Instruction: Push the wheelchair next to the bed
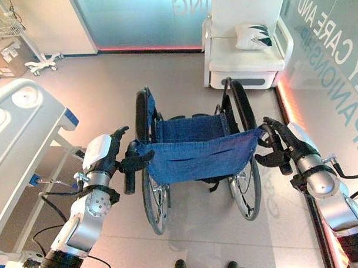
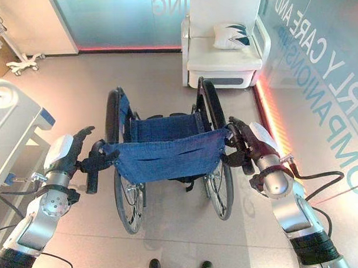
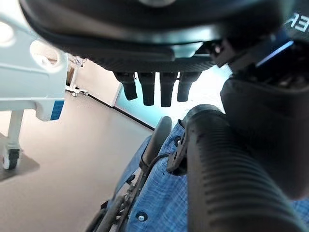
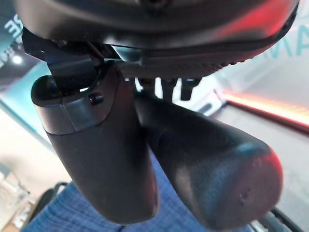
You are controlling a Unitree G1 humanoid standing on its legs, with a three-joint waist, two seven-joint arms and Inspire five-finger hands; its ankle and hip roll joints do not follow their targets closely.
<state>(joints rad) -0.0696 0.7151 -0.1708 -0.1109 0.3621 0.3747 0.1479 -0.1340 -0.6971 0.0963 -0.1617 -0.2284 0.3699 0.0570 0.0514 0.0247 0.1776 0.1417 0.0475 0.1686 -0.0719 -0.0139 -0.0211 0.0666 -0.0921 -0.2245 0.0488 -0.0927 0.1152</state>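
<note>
Two hands: both are at the wheelchair's push handles, one on each side of the blue backrest.
Left hand (image 1: 107, 155): it sits against the left push handle (image 1: 130, 173); its thumb reaches across toward the backrest edge. In the left wrist view its fingers (image 3: 153, 89) hang fairly straight above the ribbed grip (image 3: 231, 183), not wrapped round it, so the hand is spread and resting on the handle.
Right hand (image 1: 283, 143): it is on the right push handle (image 1: 278, 157); in the right wrist view the thumb (image 4: 104, 159) lies along the smooth grip (image 4: 207, 169) and the fingers hang fairly straight, not wrapped round it, so the hand is open at the handle.
Wheelchair (image 1: 197, 160): it stands on the pale floor (image 1: 107, 101) just ahead of both hands, between them, its blue sling backrest (image 1: 197, 157) nearest the hands and the large wheels to either side.
Bed (image 1: 20, 128): white, with a blue corner piece, it lies beyond the left hand on its outer side, near that hand and apart from the wheelchair.
Armchair (image 1: 247, 55): white, with a patterned cushion (image 1: 253, 36) on its seat, it stands well ahead of the right hand, past the wheelchair.
Trolley (image 1: 23, 39): a wheeled white stand, far ahead of the left hand, beyond the bed.
Glass wall (image 1: 336, 75): it runs along the outer side of the right hand, with a glowing red strip at its foot.
</note>
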